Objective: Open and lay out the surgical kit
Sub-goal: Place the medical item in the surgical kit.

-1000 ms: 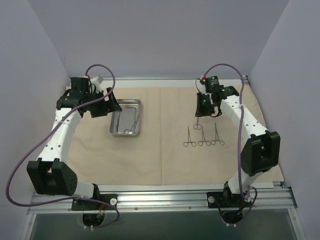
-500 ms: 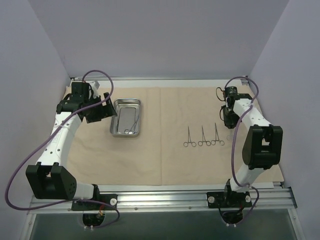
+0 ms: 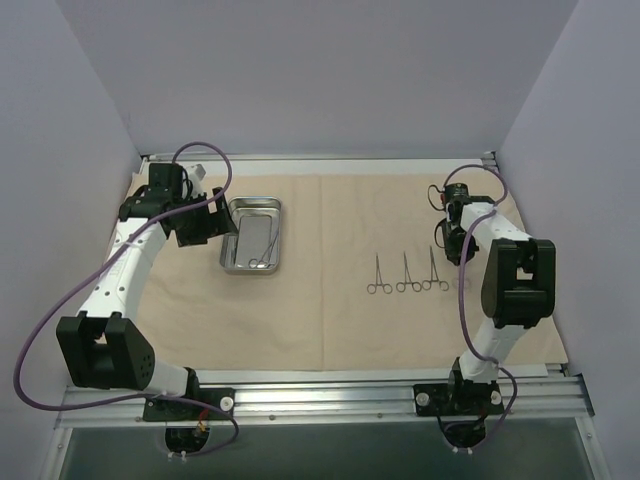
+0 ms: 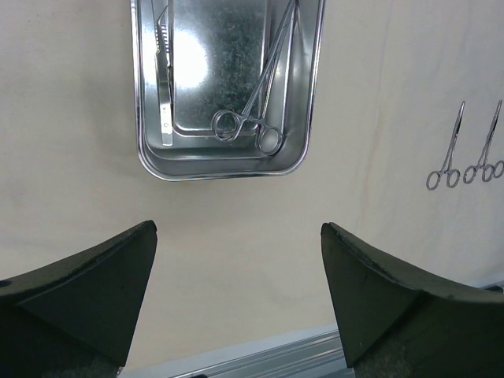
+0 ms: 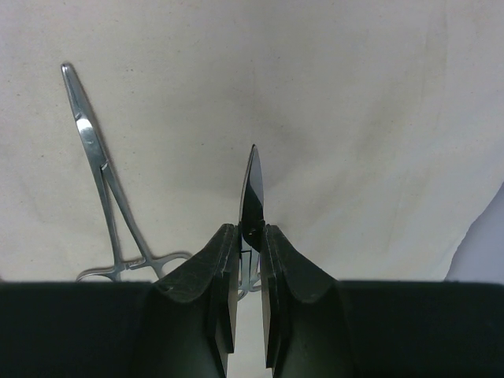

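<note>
- Broadly, the beige cloth wrap [image 3: 330, 330] lies spread flat over nearly all of the surface, with one crease running top to bottom near the middle.
- The steel tray [image 3: 250, 270] sits on the cloth, left of centre in the upper half of the top view. Inside it, a ring-handled forceps [image 4: 260, 118] lies on a slant and a flat straight instrument [image 4: 163, 87] runs along the left wall.
- A row of three forceps [image 3: 406, 275] lies right of centre, rings toward the bottom of the frame, close together and well apart from the tray.
- The left hand [image 3: 210, 222] hovers just left of the tray, spread wide and holding nothing. Its wrist view shows bare cloth between the dark fingers [image 4: 102, 291], with the tray above them.
- The right hand [image 3: 447, 250] is at the right end of the row. It is narrow, pinched on a thin steel instrument [image 5: 252, 181].
- Only the right wrist view shows that grip; from above the hand's dark body hides it. The instrument is seen edge-on, its tip pointing up the frame. One laid-out forceps [image 5: 102, 173] lies to its left, apart from it.
- The right arm's black elbow housing [image 3: 518, 285] covers part of the cloth on the right.
- A purple cable [image 3: 40, 340] loops beside the left arm.
- A metal rail [image 3: 320, 395] edges the bottom, and pale lilac walls [image 3: 320, 70] close three sides.
</note>
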You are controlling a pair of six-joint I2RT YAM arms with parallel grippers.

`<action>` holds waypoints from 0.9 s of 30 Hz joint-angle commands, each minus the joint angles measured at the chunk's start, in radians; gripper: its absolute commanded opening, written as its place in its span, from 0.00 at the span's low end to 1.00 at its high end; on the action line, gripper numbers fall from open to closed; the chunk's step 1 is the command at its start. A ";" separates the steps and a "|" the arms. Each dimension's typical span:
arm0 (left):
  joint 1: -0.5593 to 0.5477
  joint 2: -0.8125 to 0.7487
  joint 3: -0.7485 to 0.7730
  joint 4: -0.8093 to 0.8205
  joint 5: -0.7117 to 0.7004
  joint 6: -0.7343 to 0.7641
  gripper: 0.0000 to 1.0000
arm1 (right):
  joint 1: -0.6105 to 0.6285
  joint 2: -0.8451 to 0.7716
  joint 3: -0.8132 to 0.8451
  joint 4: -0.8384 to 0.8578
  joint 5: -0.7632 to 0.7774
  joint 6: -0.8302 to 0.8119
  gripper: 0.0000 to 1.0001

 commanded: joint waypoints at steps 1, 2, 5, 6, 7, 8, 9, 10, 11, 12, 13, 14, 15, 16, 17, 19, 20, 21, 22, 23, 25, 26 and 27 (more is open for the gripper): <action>0.004 -0.006 0.037 0.012 0.005 0.024 0.94 | 0.002 0.006 -0.020 -0.001 0.043 -0.006 0.00; 0.004 -0.006 0.040 0.010 0.008 0.024 0.94 | 0.006 0.008 -0.025 0.006 0.047 -0.004 0.00; 0.002 -0.011 0.043 0.006 0.012 0.024 0.94 | 0.017 0.032 -0.020 0.009 0.058 -0.004 0.00; 0.004 -0.014 0.041 0.004 0.012 0.024 0.94 | 0.018 0.040 -0.017 0.009 0.067 -0.004 0.00; 0.004 -0.019 0.037 0.003 0.008 0.026 0.94 | 0.018 0.055 -0.011 0.009 0.072 -0.004 0.00; 0.002 -0.022 0.035 -0.001 0.007 0.026 0.94 | 0.018 0.064 -0.006 0.009 0.075 -0.004 0.00; 0.005 -0.025 0.031 -0.002 0.002 0.026 0.94 | 0.037 0.069 0.003 0.009 0.079 -0.006 0.00; 0.005 -0.029 0.026 -0.004 -0.001 0.027 0.94 | 0.046 0.084 0.007 0.008 0.087 -0.007 0.00; 0.007 -0.032 0.023 -0.004 -0.002 0.027 0.94 | 0.051 0.092 0.013 0.006 0.093 -0.006 0.00; 0.008 -0.034 0.020 -0.001 -0.002 0.027 0.94 | 0.060 0.098 0.023 0.005 0.098 -0.006 0.00; 0.008 -0.037 0.017 -0.001 -0.002 0.030 0.94 | 0.064 0.113 0.026 0.003 0.101 -0.003 0.00; 0.008 -0.037 0.015 -0.002 -0.005 0.030 0.94 | 0.066 0.118 0.029 0.003 0.104 -0.001 0.00; 0.010 -0.037 0.015 -0.005 -0.005 0.030 0.94 | 0.071 0.124 0.033 0.000 0.109 0.000 0.00; 0.010 -0.032 0.015 -0.005 -0.004 0.030 0.94 | 0.071 0.133 0.041 -0.003 0.113 0.003 0.00; 0.011 -0.031 0.017 -0.007 -0.002 0.030 0.94 | 0.071 0.135 0.041 -0.003 0.121 0.006 0.00; 0.011 -0.025 0.015 -0.010 -0.001 0.030 0.94 | 0.072 0.132 0.037 0.000 0.132 0.008 0.00; 0.011 -0.025 0.014 -0.010 -0.001 0.030 0.94 | 0.072 0.131 0.035 0.003 0.136 0.008 0.00; 0.013 -0.023 0.012 -0.010 0.001 0.029 0.94 | 0.072 0.129 0.033 0.005 0.136 0.008 0.00; 0.013 -0.023 0.012 -0.008 -0.001 0.029 0.94 | 0.072 0.127 0.032 0.005 0.138 0.008 0.00; 0.013 -0.022 0.012 -0.007 -0.001 0.030 0.94 | 0.072 0.127 0.032 0.005 0.139 0.009 0.00; 0.013 -0.016 0.015 -0.008 -0.001 0.030 0.94 | 0.072 0.129 0.030 0.003 0.150 0.011 0.00; 0.013 -0.011 0.017 -0.008 0.002 0.032 0.94 | 0.072 0.129 0.029 0.003 0.155 0.011 0.00; 0.013 -0.002 0.020 -0.010 0.008 0.030 0.94 | 0.072 0.129 0.029 0.003 0.165 0.013 0.00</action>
